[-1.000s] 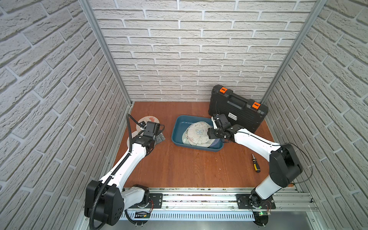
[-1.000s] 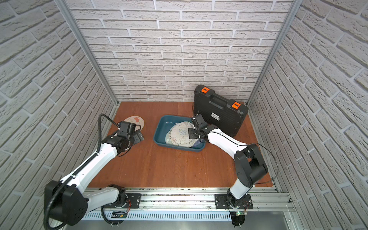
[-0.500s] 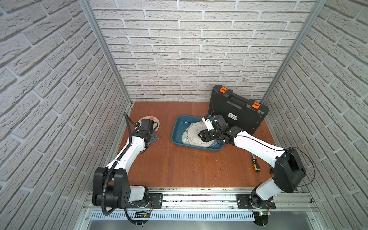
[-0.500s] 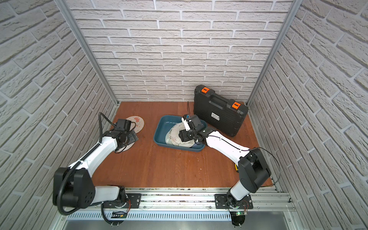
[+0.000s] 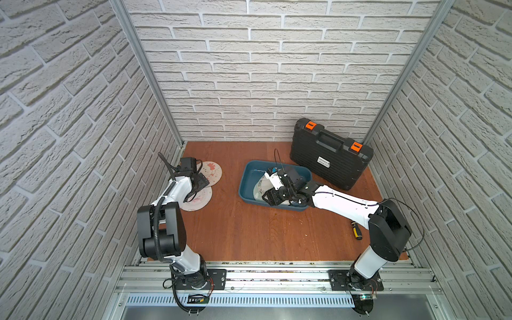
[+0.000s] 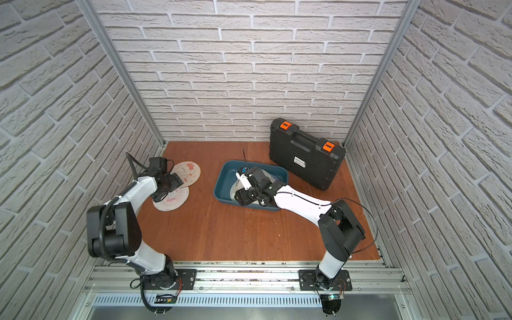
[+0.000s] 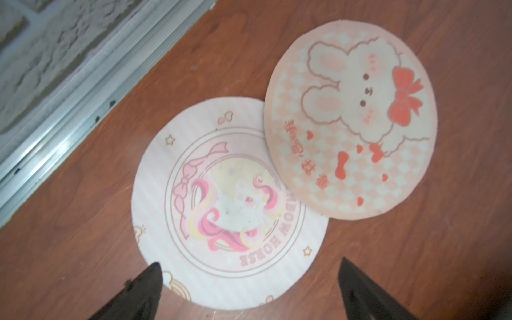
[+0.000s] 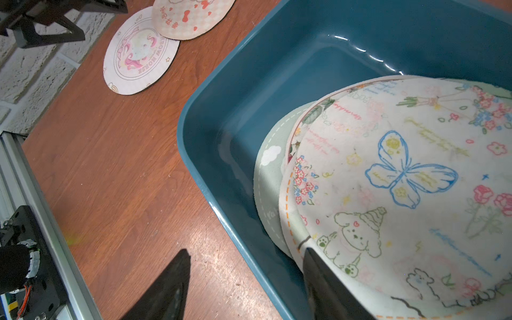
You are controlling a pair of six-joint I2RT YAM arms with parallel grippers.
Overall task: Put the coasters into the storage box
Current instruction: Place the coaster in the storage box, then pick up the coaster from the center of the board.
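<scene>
Your left gripper swung back, wide open over the unicorn coaster. The right gripper sits half-open astride the storage box rim. Wood tabletop, brick walls.

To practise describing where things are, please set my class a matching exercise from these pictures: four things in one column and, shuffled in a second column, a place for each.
Things
1. rabbit coaster
2. unicorn coaster
3. butterfly coaster
4. black case

Places
A. on top of the pile in the storage box
B. behind the storage box, closed
C. flat on the table, its edge under another coaster
D. on the table, lapping over another coaster's edge

Pairs: 1-D, 2-C, 3-A, 4-B
</scene>
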